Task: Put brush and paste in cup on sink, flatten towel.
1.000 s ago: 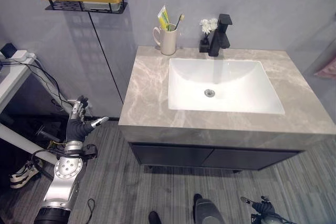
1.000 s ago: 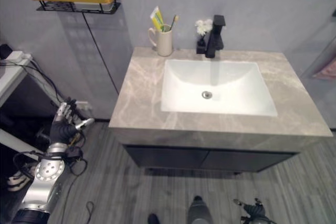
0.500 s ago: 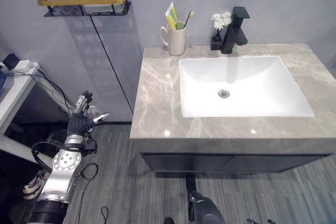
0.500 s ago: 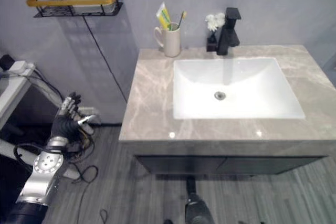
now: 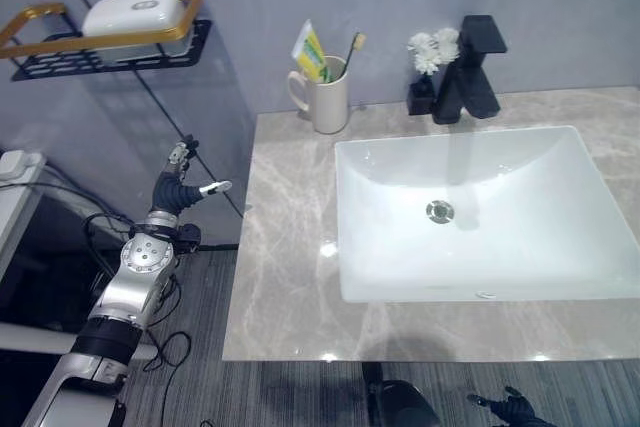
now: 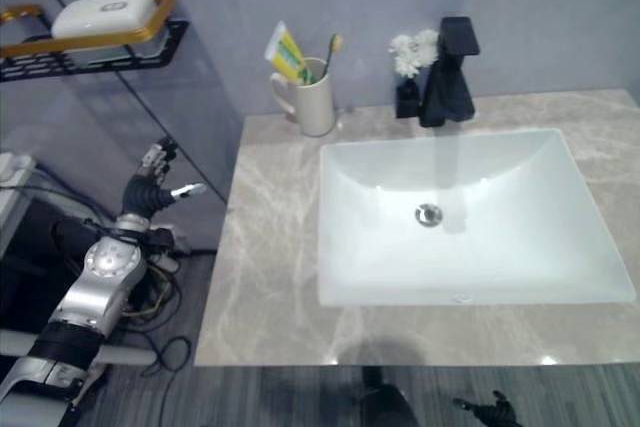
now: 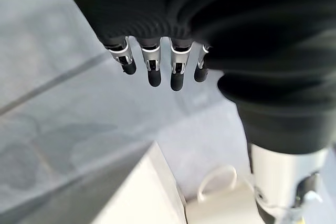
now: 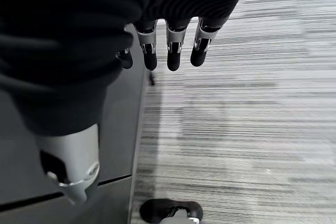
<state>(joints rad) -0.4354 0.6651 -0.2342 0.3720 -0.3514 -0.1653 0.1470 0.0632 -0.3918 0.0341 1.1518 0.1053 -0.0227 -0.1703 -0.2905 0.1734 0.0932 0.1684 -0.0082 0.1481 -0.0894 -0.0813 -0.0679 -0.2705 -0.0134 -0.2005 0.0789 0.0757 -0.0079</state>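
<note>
A cream cup [image 5: 329, 99] stands at the back left corner of the marble counter [image 5: 285, 237], against the wall. A yellow-green toothpaste tube [image 5: 312, 51] and a toothbrush [image 5: 353, 48] stick up out of it. My left hand [image 5: 170, 193] hangs open in the air left of the counter's edge, well short of the cup; its own wrist view has straight fingers [image 7: 153, 67] with the cup [image 7: 227, 205] beyond them. My right hand [image 5: 512, 408] is low at the bottom right, below the counter's front edge, its fingers [image 8: 169, 46] straight over the floor.
A white basin [image 5: 500, 247] fills the counter's right part, with a black faucet [image 5: 472, 69] and a small vase of white flowers [image 5: 430, 51] behind it. A gold-railed wall shelf [image 5: 60, 42] with a white soap dish [image 5: 135, 14] hangs on the left wall.
The camera has moved in closer over the counter. My left hand has risen a little to beside the counter's left edge, still open.
</note>
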